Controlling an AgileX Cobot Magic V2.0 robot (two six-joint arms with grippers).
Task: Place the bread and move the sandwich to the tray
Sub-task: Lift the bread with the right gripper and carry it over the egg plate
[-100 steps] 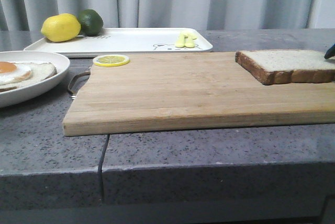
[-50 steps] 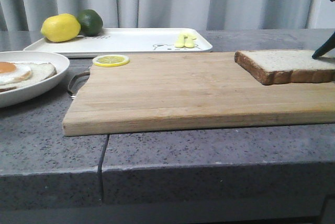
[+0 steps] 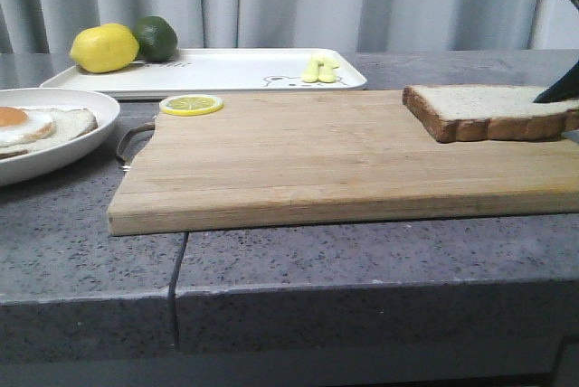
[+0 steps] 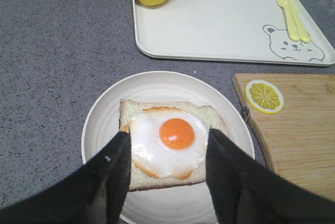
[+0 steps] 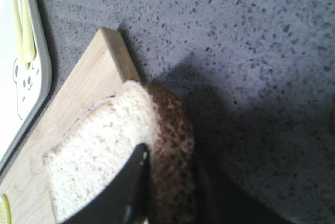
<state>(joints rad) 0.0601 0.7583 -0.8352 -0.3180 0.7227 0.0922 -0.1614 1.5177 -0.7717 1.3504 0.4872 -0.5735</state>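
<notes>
The bread [image 3: 488,107], a thick pale slice with a brown crust, lies at the right end of the wooden cutting board [image 3: 298,152], its right side raised a little. My right gripper [image 5: 170,169] is shut on the crust edge of the bread [image 5: 99,156]; only a dark fingertip [image 3: 554,90] shows in the front view. A single toast slice with a fried egg [image 4: 172,135] lies on the round white plate [image 4: 102,122] at the left. My left gripper [image 4: 167,137] hovers open above it, one finger on each side. The white tray [image 3: 226,69] lies behind the board.
A lemon [image 3: 105,47] and an avocado [image 3: 157,36] sit at the tray's far left corner. Yellow cutlery [image 3: 320,69] lies by the tray's bear drawing. A lemon slice [image 3: 191,104] lies on the board's back left corner. The counter's front edge is close below the board.
My right gripper's finger has come in from the right edge and closed on the bread. The bread has shifted slightly left and its right side has lifted.
</notes>
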